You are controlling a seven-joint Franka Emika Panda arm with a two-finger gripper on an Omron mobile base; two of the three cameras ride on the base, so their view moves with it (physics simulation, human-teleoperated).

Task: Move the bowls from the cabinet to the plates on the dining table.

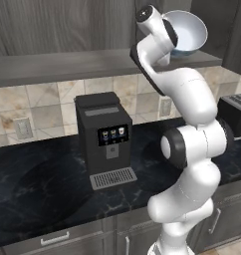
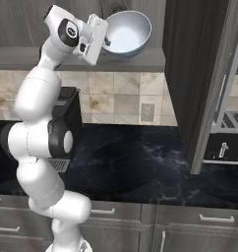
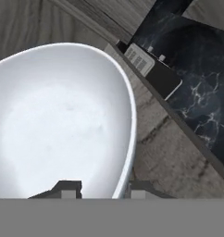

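Note:
A white bowl (image 1: pixel 189 32) with a blue outside sits tilted at the edge of the cabinet's shelf (image 1: pixel 67 62), its opening turned toward the arm. In the right base view my gripper (image 2: pixel 107 42) reaches up from the left to the near rim of the bowl (image 2: pixel 126 32). Seen from the hand, the bowl (image 3: pixel 53 120) has its white rim standing between the two fingertips of the gripper (image 3: pixel 104 189), one inside and one outside. The jaws are open around that rim. The plates and the dining table are out of view.
An open dark cabinet door (image 2: pixel 199 74) hangs just right of the bowl. Below, a black coffee machine (image 1: pixel 105 137) stands on the black marble worktop (image 1: pixel 43 189), with a toaster (image 1: pixel 237 112) at the right. Grey drawers run under the worktop.

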